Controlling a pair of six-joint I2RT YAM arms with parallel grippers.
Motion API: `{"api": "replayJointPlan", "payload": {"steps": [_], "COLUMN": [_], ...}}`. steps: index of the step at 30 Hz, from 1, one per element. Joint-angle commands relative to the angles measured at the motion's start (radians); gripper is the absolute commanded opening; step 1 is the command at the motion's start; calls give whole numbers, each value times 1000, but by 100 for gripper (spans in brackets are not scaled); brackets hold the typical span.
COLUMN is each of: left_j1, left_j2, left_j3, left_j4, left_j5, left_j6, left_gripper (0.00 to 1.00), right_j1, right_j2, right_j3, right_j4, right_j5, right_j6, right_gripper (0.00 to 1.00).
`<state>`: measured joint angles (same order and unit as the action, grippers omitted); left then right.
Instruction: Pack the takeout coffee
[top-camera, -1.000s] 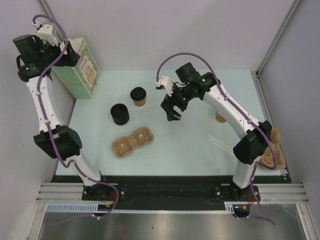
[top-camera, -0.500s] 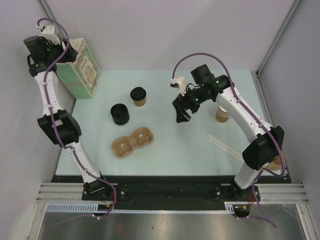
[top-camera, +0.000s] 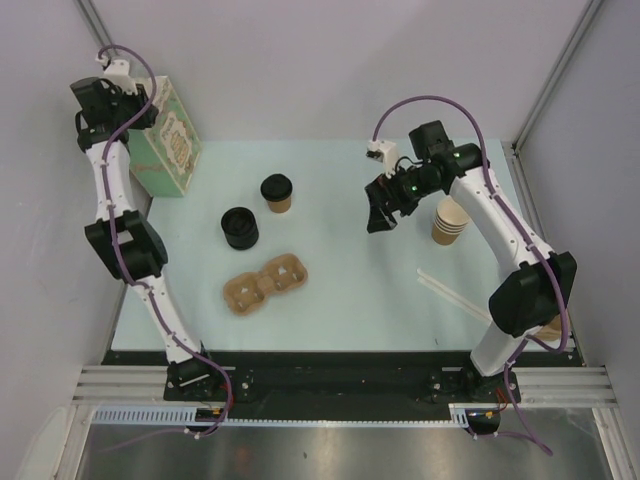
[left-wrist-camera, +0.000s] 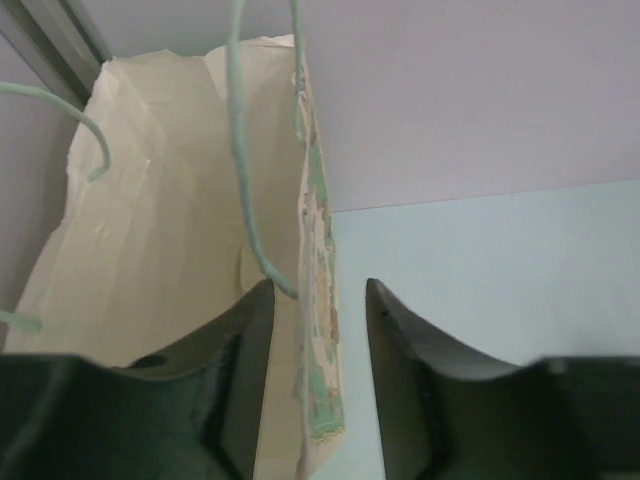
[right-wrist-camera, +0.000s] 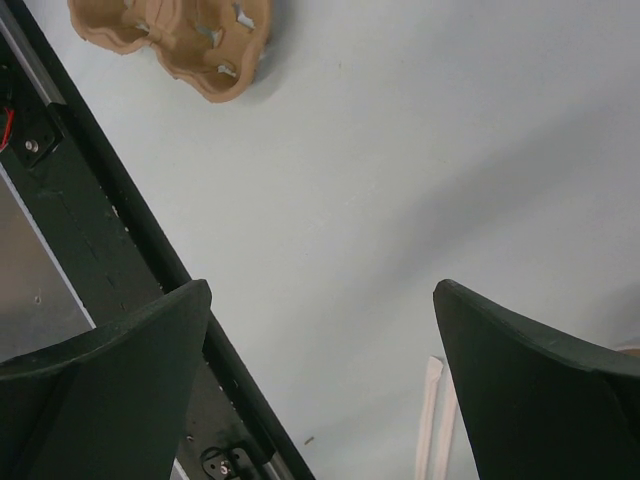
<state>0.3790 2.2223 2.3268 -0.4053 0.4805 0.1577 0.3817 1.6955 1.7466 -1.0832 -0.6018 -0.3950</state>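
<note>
The takeout coffee (top-camera: 277, 193), a small tan cup with a black lid, stands upright on the pale table, left of centre. My left gripper (top-camera: 138, 108) is high at the far left, over the top of the green patterned paper bag (top-camera: 170, 140). In the left wrist view the bag's near wall (left-wrist-camera: 318, 330) and a green handle loop (left-wrist-camera: 245, 150) lie between the fingers of my left gripper (left-wrist-camera: 320, 300), with a gap on each side. My right gripper (top-camera: 380, 222) hangs wide open and empty, right of the coffee, over bare table (right-wrist-camera: 330, 200).
A low black stack of lids (top-camera: 240, 227) sits near the coffee. A tan pulp cup carrier (top-camera: 265, 283) lies in front of them, also in the right wrist view (right-wrist-camera: 180, 35). A stack of lidless cups (top-camera: 451, 221) and wrapped straws (top-camera: 450, 292) are at right.
My left arm has swung down to the bag's top and its jaws have narrowed around the bag wall. My right gripper has moved right, away from the coffee, still open.
</note>
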Motion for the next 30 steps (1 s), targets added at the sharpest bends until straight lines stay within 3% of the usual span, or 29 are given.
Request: {"api": "replayJointPlan", "payload": {"steps": [1, 5, 7, 19, 25, 30], "left_j1": [-17, -17, -19, -95, -219, -370], "left_j2": [-7, -33, -61, -288, -440, -588], "left_j3": [42, 42, 43, 54, 55, -79], "left_j4": [-10, -29, -24, 75, 24, -38], "left_j5": [1, 50, 58, 164, 233, 282], "left_j6": [39, 54, 40, -90, -113, -100], "left_gripper": [31, 6, 0, 0, 0, 0], "right_j1": [-44, -89, -112, -323, -455, -564], "right_j2": [-59, -76, -89, -195, -250, -287], "right_j3": [17, 27, 30, 48, 89, 131], "right_j4": [0, -17, -29, -98, -171, -228], "right_j5": [-55, -79, -95, -168, -196, -228], "right_j6": [16, 15, 7, -25, -71, -105], "right_gripper": [100, 100, 100, 100, 100, 100]}}
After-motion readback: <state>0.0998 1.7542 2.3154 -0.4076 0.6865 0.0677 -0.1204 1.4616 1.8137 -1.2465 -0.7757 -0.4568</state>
